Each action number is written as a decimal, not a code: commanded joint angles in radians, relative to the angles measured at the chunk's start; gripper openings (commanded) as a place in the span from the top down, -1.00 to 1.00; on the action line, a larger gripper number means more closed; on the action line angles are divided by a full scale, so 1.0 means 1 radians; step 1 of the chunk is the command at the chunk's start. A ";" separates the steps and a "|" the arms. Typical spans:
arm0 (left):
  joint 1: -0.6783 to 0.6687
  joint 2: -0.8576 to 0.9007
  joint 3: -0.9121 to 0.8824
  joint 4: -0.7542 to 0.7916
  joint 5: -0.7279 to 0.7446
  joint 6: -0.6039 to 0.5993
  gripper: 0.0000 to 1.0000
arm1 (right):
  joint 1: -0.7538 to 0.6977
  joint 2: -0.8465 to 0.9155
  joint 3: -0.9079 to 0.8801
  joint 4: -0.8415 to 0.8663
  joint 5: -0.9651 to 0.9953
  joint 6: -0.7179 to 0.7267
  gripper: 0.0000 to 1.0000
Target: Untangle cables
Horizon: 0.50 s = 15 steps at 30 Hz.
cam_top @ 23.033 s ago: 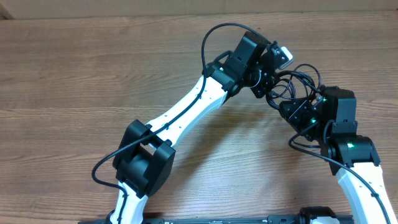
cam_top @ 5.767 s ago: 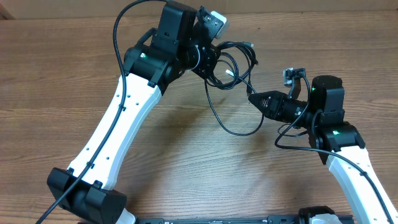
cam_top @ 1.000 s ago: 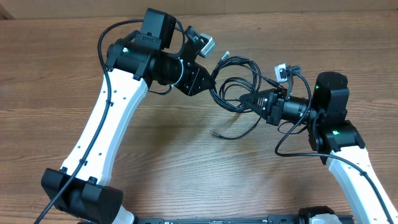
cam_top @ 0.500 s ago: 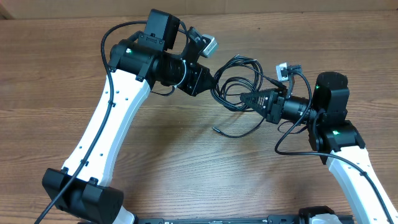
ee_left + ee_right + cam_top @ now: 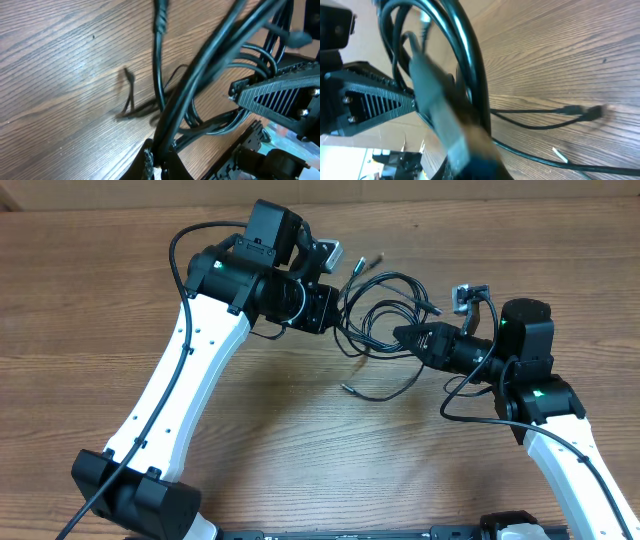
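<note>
Well, the left pincer (image 5: 334, 315) and right pincer (image 5: 402, 335) are each clamping a strand of the cables (image 5: 385, 292), bunched between them at upper centre over the surface (image 5: 90, 300). Loops are crossing everywhere, so most of the untangling is looking undone.

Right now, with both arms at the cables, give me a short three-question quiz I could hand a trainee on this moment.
1. True or false: the left gripper and the right gripper are both shut on the cables.
2. The tangle sits: A) between the two grippers; B) at the left arm's base; C) behind the right arm's base.
3. What surface is beneath the tangle?
Key: 1 true; 2 A; 3 the wooden table.
</note>
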 commanded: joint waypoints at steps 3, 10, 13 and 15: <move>0.013 0.000 0.016 -0.020 -0.072 0.037 0.92 | -0.008 -0.013 0.010 -0.027 0.112 0.028 0.92; 0.019 0.000 0.016 -0.025 -0.130 -0.115 0.92 | -0.008 -0.013 0.010 -0.030 0.117 0.056 0.92; 0.022 0.000 0.016 -0.034 -0.260 -0.319 0.92 | -0.008 -0.013 0.010 -0.032 0.117 0.056 0.92; 0.022 0.000 0.016 -0.046 -0.334 -0.437 0.92 | -0.008 -0.013 0.010 -0.033 0.117 0.056 0.92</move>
